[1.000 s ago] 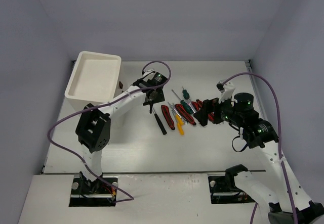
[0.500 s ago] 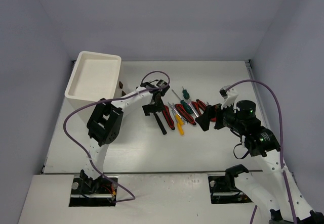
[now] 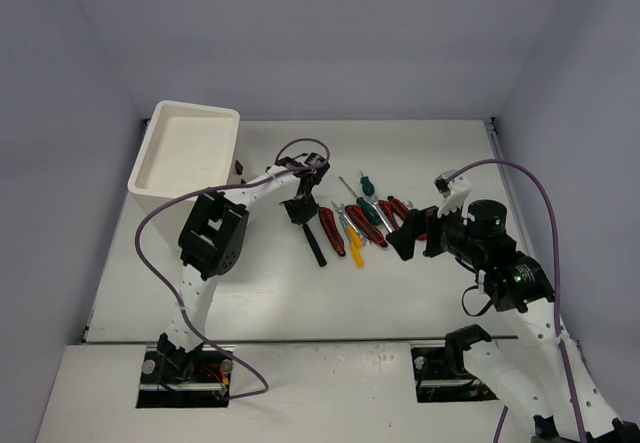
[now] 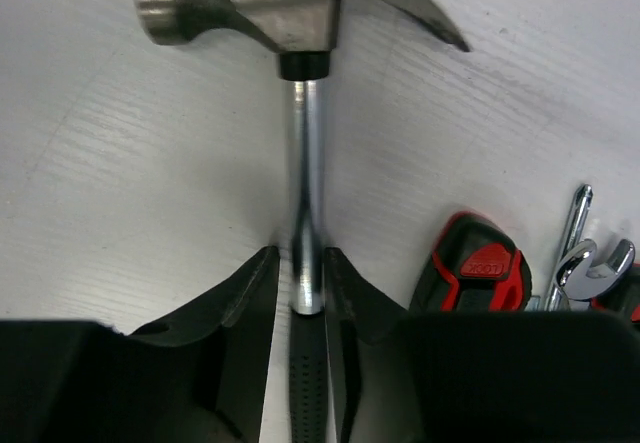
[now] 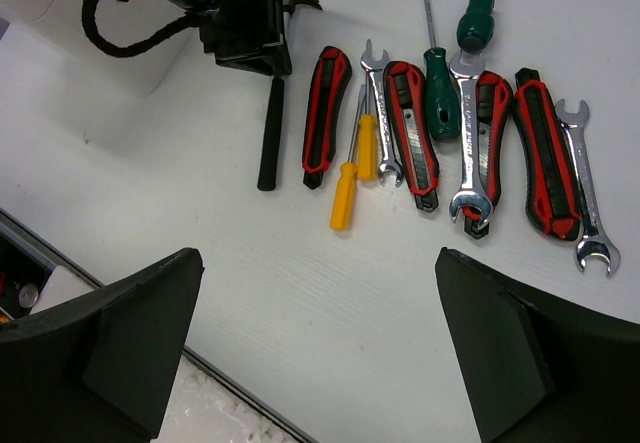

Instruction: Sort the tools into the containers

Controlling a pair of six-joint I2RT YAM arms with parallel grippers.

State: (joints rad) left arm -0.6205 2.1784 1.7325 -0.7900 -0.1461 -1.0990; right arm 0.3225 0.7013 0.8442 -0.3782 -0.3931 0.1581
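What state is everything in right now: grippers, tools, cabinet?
Hammer: flat on the table.
Left gripper: fingers on either side of the hammer's shaft, clamp unclear.
Right gripper: open, empty, above the table.
Utility knives: flat in the row, untouched.
Screwdrivers: flat in the row, untouched.
Wrenches: flat in the row, untouched.
Cabinet: top tray empty; drawers' state not visible.

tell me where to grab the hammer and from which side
Take the hammer by its bare steel shaft where the black grip begins, from straight above, jaws across it. It lies flat, and the heavy head is close, so it should tip less. The left gripper straddles that spot.
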